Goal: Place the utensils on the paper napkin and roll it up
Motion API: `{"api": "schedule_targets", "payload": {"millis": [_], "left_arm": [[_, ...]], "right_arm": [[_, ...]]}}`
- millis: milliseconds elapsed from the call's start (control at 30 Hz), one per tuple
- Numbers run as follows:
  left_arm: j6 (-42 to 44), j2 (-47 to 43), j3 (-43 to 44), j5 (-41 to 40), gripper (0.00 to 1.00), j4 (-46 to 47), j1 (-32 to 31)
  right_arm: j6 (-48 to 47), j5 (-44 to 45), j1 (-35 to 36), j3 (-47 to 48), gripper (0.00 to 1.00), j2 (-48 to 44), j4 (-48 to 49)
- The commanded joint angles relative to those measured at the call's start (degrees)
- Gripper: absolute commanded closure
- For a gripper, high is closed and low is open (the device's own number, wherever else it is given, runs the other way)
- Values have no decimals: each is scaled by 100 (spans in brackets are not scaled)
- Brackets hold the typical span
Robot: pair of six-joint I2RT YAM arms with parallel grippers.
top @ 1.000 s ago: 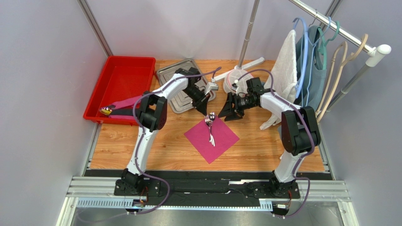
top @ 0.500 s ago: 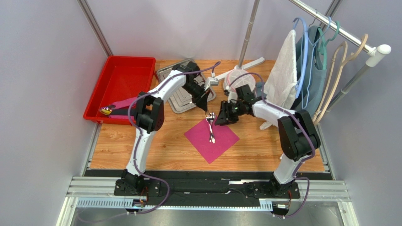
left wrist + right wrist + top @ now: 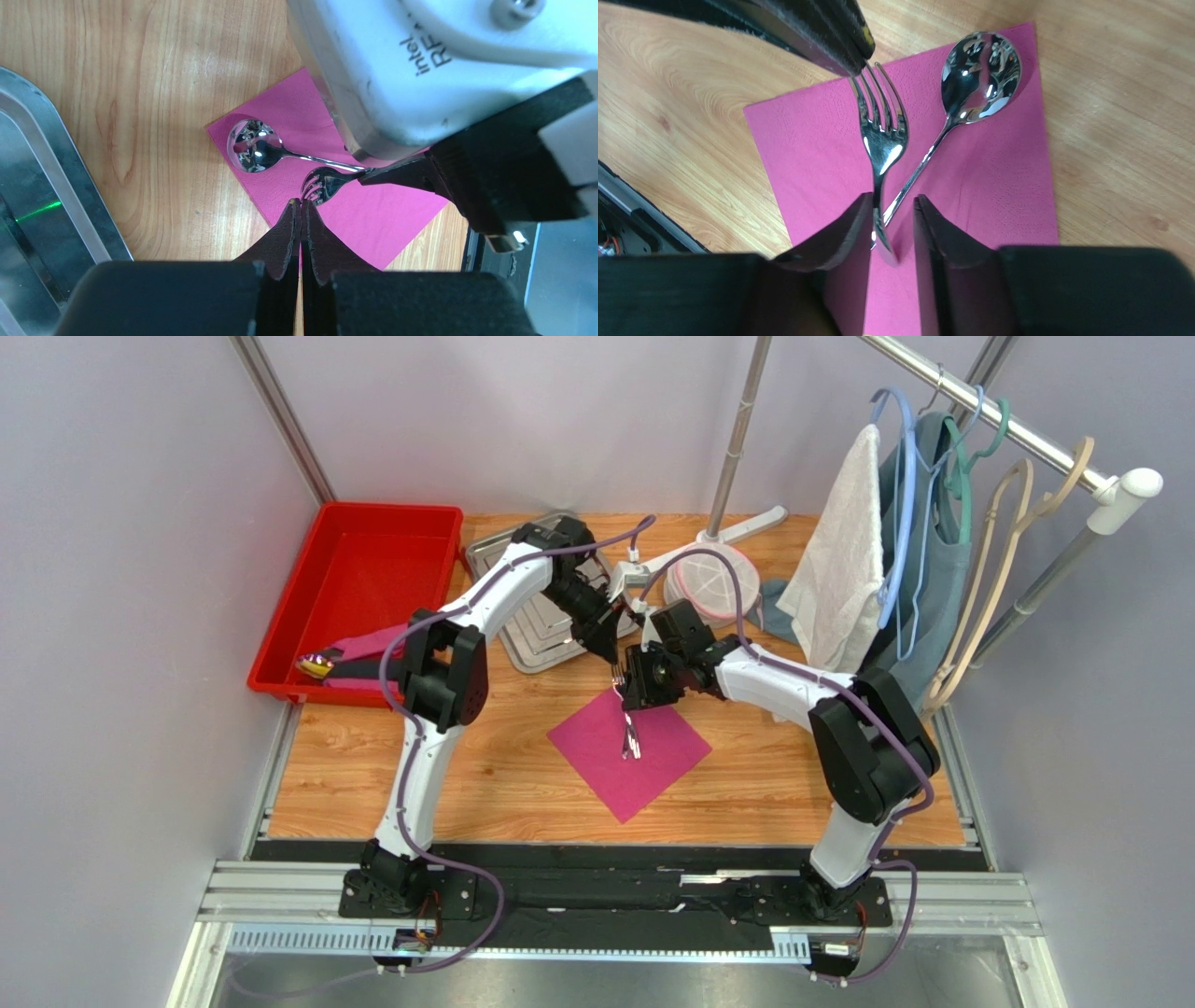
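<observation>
Silver fork (image 3: 882,143) across spoon (image 3: 980,66), apparently, on napkin (image 3: 997,203)

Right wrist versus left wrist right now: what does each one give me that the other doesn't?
Right wrist only: the fork and spoon handles crossing between the right tool's parted fingers, pink showing beside them. Left wrist only: the steel tray's rim and the right arm's camera housing hiding those handles. Both: the left tool with fingers pressed together and the tips of the fork's tines between, the spoon bowl at a corner of the napkin, the fork tines, the wooden table.
</observation>
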Motion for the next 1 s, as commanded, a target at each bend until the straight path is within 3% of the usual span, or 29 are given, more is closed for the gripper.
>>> {"api": "schedule_targets", "payload": {"millis": [0,167,433,567,600,633,800,900,933,967], "left_arm": [[34,-2,269,217,100,-56,-24],[8,16,287,199,100,-38,-15],[-10,25,287,190,100,-38,-15],[-45,33,287,208,100,6,-15],[-54,33,287,216,100,6,-15],[-62,33,287,225,100,15,-15],[-193,34,278,243,100,102,2],[-589,-2,243,382,91,357,99],[-703,-19,234,462,80,497,142],[-1017,-54,191,567,76,620,247]], "right_arm": [[28,380,30,278,72,-43,180],[195,125,30,357,74,80,197],[266,-51,39,436,92,265,136],[283,-157,13,463,91,300,57],[301,-165,4,463,92,291,66],[301,-174,-5,472,100,300,66],[406,-297,-93,507,100,362,4],[643,-438,-260,481,100,292,13],[774,-464,-347,446,100,256,13],[845,-543,-400,428,100,213,22]]}}
